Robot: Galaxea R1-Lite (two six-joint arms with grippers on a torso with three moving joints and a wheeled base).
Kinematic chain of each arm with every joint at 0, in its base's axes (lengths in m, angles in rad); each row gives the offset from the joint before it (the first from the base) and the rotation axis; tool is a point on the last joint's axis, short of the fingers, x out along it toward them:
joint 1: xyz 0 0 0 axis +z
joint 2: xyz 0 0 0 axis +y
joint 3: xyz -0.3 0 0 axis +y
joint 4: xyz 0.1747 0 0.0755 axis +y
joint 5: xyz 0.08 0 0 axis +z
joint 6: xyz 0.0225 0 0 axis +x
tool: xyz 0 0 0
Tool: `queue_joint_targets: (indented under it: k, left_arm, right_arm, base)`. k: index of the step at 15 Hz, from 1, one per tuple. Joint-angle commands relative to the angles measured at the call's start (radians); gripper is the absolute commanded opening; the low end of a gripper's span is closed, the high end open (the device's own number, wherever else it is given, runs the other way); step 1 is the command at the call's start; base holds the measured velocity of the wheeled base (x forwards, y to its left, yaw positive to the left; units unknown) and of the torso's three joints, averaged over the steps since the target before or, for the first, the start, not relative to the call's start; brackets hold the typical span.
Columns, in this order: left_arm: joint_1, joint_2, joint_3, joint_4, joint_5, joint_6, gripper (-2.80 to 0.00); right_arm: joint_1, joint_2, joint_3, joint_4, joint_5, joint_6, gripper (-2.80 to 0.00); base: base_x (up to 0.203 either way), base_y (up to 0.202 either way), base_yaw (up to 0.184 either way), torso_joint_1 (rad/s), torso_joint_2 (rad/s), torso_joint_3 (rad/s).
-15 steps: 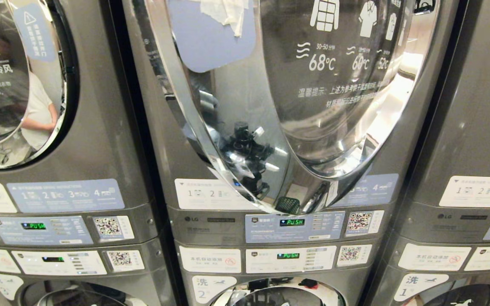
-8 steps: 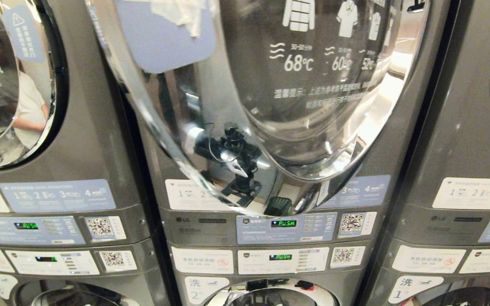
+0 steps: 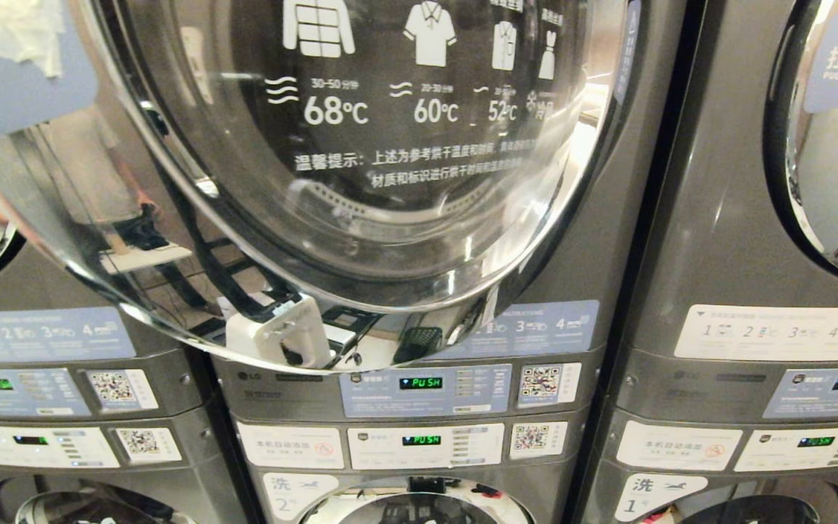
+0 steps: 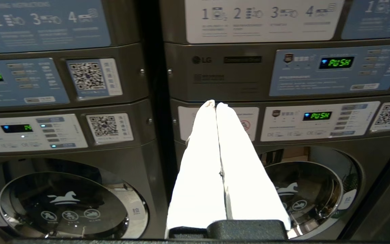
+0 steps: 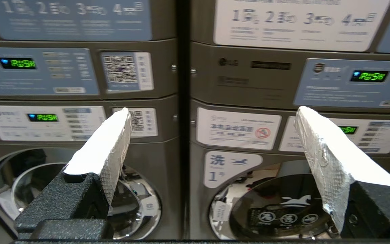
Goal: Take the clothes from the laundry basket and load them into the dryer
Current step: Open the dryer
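The middle dryer (image 3: 593,240) fills the head view. Its round glass door (image 3: 361,189) stands swung out toward me, and its chrome rim overlaps the machine to the left. Neither the laundry basket nor the clothes show directly; a small dark mesh shape (image 3: 419,342) is only a reflection low in the door glass. Neither arm is in the head view. My left gripper (image 4: 215,105) is shut, its white fingers pressed together with nothing between them, pointing at the washer panels. My right gripper (image 5: 212,113) is open and empty, facing the gap between two lower washers.
More stacked dryers stand at the left (image 3: 62,342) and right (image 3: 753,218), with a "PUSH" control panel (image 3: 419,382) below the open door. Washer doors (image 4: 303,189) (image 5: 283,206) sit beneath. A person (image 3: 92,167) is reflected in the door's chrome.
The whole picture has slid left, so my camera has moved rightward along the machines. The open door now spreads over the left half of the view. Neither gripper has changed.
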Motion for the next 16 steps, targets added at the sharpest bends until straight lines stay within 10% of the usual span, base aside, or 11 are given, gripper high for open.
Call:
queue_joint_targets:
  k: [1, 14, 15, 16]
  left_arm:
    - [0.0, 0.0, 0.0, 0.0, 0.0, -0.001, -2.8]
    - [0.0, 0.0, 0.0, -0.001, 0.003, -0.007, -2.8]
    - [0.0, 0.0, 0.0, -0.001, 0.003, -0.013, -2.8]
    - [0.0, 0.0, 0.0, -0.002, 0.003, -0.013, -2.8]
  right_arm:
    - [0.0, 0.001, 0.0, -0.002, 0.0, -0.001, 0.0]
    - [0.0, 0.001, 0.0, -0.001, -0.003, 0.002, 0.0]
    - [0.0, 0.001, 0.0, -0.001, 0.0, -0.004, -2.8]
    - [0.0, 0.001, 0.0, -0.001, 0.005, -0.01, -2.8]
  base:
    - [0.0, -0.195, 0.002, 0.007, 0.0, 0.001]
    - [0.0, -0.169, 0.001, 0.001, 0.0, 0.002]
    - [0.0, 0.0, 0.0, 0.0, 0.0, 0.0]
    - [0.0, 0.0, 0.0, 0.0, 0.0, 0.0]
